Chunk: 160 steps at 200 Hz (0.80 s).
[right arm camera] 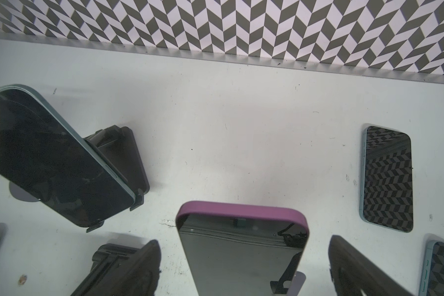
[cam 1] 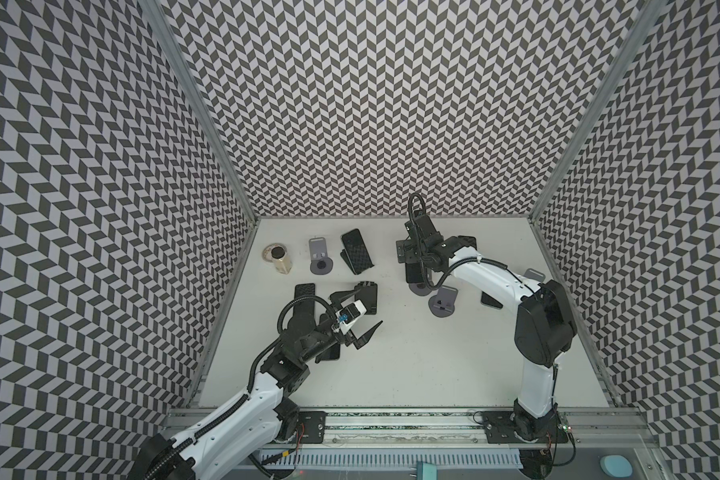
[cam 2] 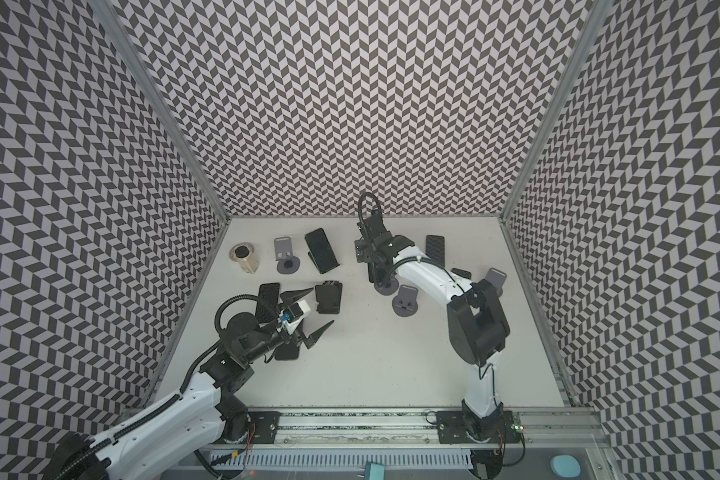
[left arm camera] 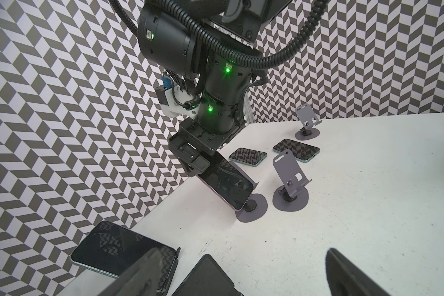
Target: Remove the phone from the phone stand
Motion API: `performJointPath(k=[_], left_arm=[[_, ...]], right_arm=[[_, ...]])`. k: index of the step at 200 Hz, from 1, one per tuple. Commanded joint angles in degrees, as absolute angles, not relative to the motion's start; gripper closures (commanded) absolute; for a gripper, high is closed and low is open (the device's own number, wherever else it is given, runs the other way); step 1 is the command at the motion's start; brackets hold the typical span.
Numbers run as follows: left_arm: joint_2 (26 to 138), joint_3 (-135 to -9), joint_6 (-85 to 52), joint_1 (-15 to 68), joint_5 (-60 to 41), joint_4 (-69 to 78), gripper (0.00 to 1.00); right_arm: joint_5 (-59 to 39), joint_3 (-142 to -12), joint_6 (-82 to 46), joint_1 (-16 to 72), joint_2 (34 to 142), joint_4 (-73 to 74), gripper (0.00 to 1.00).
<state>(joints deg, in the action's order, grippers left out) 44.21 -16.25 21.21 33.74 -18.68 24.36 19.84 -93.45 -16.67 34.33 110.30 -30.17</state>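
Right arm: upper link rises from near-right base, elbow bent, forearm reaching toward back centre, wrist pitched down. Right gripper [right arm camera: 244,241] sits over the top end of purple-cased black-screen phone [right arm camera: 241,258], jaws spread wide with one on each side and a gap visible on both. Nothing gripped.

Phone leans tilted on grey metal phone stand with round base [left arm camera: 254,208], right of centre on white table [cam 1: 391,365].

Left arm: folded, elbow drawn back beyond near-left base, forearm reaching toward centre. Left gripper [cam 2: 323,305] hovers above table, jaws wide, empty.
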Motion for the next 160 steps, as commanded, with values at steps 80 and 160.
performJointPath(k=[80,160], left_arm=[[44.58,-15.55,22.5,34.1,-18.5,25.49,0.0],[44.56,-15.64,22.59,34.1,-18.59,25.36,0.0]], right_arm=[[18.47,-97.02,-16.24,33.1,113.56,-31.02,0.01],[16.7,-98.92,-16.08,32.53,115.09,-31.79,0.04]])
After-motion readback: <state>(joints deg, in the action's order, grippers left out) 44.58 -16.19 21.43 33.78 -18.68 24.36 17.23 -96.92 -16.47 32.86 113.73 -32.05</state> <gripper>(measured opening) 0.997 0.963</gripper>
